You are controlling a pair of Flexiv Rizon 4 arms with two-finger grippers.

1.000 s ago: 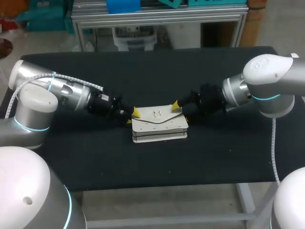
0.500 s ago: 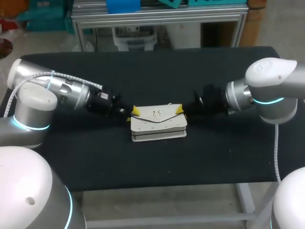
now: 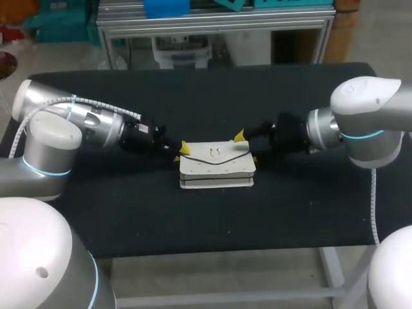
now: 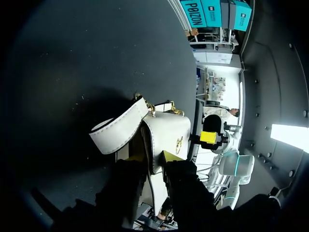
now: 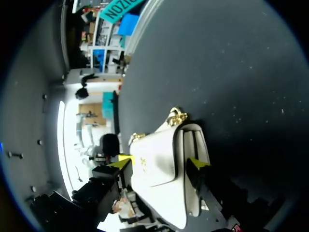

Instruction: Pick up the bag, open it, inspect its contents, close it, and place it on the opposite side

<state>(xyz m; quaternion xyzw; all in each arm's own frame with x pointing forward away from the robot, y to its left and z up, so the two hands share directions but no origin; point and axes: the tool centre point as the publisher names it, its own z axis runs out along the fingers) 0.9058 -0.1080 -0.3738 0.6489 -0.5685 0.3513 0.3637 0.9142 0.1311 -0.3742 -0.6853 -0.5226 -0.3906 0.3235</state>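
The white bag (image 3: 215, 168) sat near the middle of the black table (image 3: 206, 96), its flap turned up toward me and a small gold clasp (image 3: 214, 153) showing on it. The 2 arms met it from opposite ends. The left gripper (image 3: 180, 153) was at the bag's left upper corner; seen from its own wrist, the left gripper (image 4: 152, 157) had its 2 yellow tips close together, pinched on a thin edge of the bag (image 4: 169, 135), with a stitched white strap (image 4: 118, 131) curling out ahead of them. The right gripper (image 3: 246, 147) was at the bag's right end. From its own wrist, the right gripper (image 5: 160, 163) stood much wider, 1 tip against the flap face and the other against the folded side panels, clamped across the thickness of the bag (image 5: 157, 164). Gold hardware (image 5: 176, 117) showed at the bag's far corner.
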